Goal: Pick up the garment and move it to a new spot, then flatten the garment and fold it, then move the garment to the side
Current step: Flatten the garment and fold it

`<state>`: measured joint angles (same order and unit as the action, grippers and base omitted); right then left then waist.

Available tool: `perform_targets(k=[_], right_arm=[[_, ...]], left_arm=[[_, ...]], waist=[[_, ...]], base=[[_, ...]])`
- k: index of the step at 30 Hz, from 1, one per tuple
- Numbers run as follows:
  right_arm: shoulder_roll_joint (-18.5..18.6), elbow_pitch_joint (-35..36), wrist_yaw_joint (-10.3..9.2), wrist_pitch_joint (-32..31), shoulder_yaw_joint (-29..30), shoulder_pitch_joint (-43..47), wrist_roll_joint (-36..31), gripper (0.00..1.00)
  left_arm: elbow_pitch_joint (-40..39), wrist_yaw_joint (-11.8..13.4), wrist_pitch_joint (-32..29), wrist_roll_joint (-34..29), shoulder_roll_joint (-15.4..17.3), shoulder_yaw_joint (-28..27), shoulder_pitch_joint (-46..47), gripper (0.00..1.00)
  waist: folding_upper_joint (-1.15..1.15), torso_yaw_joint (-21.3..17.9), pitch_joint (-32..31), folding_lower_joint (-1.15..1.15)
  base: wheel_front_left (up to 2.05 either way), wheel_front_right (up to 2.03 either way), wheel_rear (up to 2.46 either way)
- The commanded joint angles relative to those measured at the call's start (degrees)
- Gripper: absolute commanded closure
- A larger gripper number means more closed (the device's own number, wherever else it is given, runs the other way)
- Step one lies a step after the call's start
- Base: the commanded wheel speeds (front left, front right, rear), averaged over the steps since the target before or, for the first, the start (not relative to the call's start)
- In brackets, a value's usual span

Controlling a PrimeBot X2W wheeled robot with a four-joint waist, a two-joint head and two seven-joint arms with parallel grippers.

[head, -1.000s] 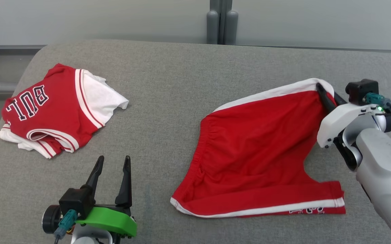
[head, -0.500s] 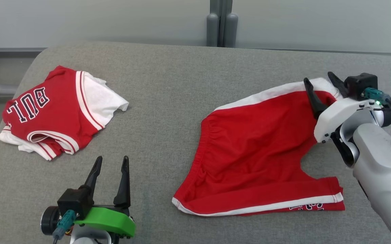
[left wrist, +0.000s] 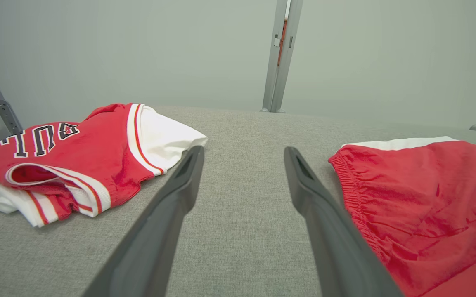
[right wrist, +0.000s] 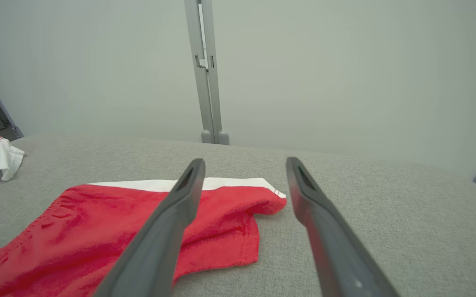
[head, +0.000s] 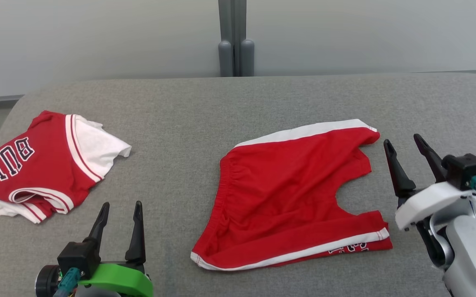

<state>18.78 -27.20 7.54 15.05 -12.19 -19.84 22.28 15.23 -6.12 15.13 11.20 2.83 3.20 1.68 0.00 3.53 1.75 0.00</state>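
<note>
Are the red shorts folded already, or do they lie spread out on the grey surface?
Spread out, not folded: the red shorts lie flat, with the waistband and both legs showing, and are slightly wrinkled.

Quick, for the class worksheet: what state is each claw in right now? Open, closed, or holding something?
Left claw: open, holding nothing.
Right claw: open, holding nothing, beside the red shorts.

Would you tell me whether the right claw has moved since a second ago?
Yes. The right claw has released the white-striped corner of the red shorts and drawn back to their right, now open, clear of them.
</note>
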Motion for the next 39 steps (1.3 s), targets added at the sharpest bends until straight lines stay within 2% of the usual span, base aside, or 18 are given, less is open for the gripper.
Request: perform_targets(k=[1, 10, 16, 23, 39], right_arm=[[-0.4, 2.4, -0.1, 0.2, 1.2, 2.7, -0.6, 0.0], [-4.3, 15.9, -0.1, 0.2, 7.5, 17.4, -3.1, 0.0], [-6.5, 20.9, -0.09, 0.2, 8.8, 23.6, -4.4, 0.0], [-7.9, 22.1, -0.09, 0.2, 9.4, 27.1, -5.0, 0.0], [-8.5, 22.1, -0.09, 0.2, 8.9, 27.9, -6.5, 0.0]], left_arm=[[-0.2, -0.3, 0.0, -0.3, 0.1, -0.4, -1.3, 0.0], [-0.8, 0.0, 0.0, -1.6, 0.1, -3.0, -2.4, 0.0], [-1.2, 0.0, 0.0, -2.7, 0.1, -4.9, -3.3, 0.0], [-0.9, -0.2, 0.0, -3.5, 0.1, -6.1, -3.7, 0.0], [-0.1, -0.7, 0.0, -5.0, 0.2, -6.9, -3.7, 0.0]], waist=[[0.0, -1.3, -0.9, 0.0], [0.0, -3.5, -2.1, 0.0], [0.0, -4.4, -2.6, 0.0], [0.0, -5.0, -2.8, 0.0], [0.0, -3.9, -2.6, 0.0]], base=[[0.0, 0.0, 0.0], [0.0, 0.0, 0.0], [0.0, 0.0, 0.0], [0.0, 0.0, 0.0], [0.0, 0.0, 0.0]])
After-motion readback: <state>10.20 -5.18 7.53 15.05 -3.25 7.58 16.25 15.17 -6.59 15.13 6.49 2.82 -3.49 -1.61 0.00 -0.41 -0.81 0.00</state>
